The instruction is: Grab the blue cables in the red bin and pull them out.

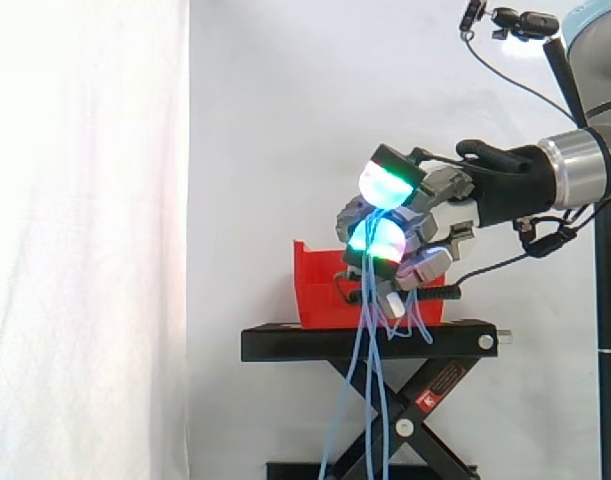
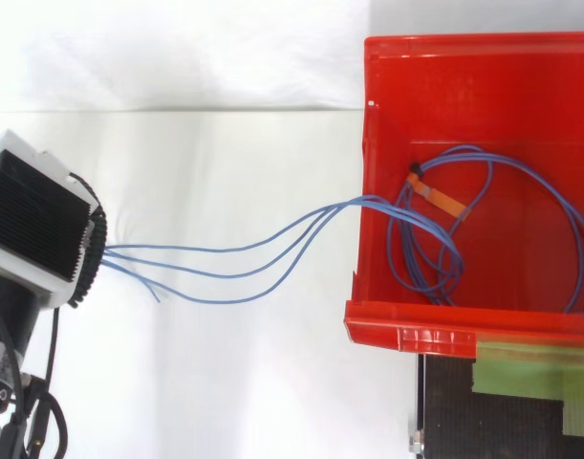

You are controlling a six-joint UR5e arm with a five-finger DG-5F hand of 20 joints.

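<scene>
The hand [image 1: 422, 215] is closed around the blue cables [image 2: 363, 199]. In the side view its curled fingers, with pads [image 1: 381, 184] glowing cyan and green, pinch the strands just above the near edge of the red bin [image 1: 320, 290]. From that grip the strands drop in front of the black scissor stand [image 1: 285, 343] and hang down to the bottom of the picture, before the white curtain [image 1: 85, 240].

The top view shows what the bin's wall hides from the side. Most of the cable length lies coiled in loops on the floor of the red bin [image 2: 406, 335], with a small orange tag [image 2: 437, 196] on the coil. Several strands leave the coil, cross the bin's left wall and run in a shallow curve to the hand [image 2: 33, 225] at the left edge, well apart from the bin. One loose end sticks out just below the hand. A strip of green tape [image 2: 530, 368] sits on the stand beside the bin's front lip.
</scene>
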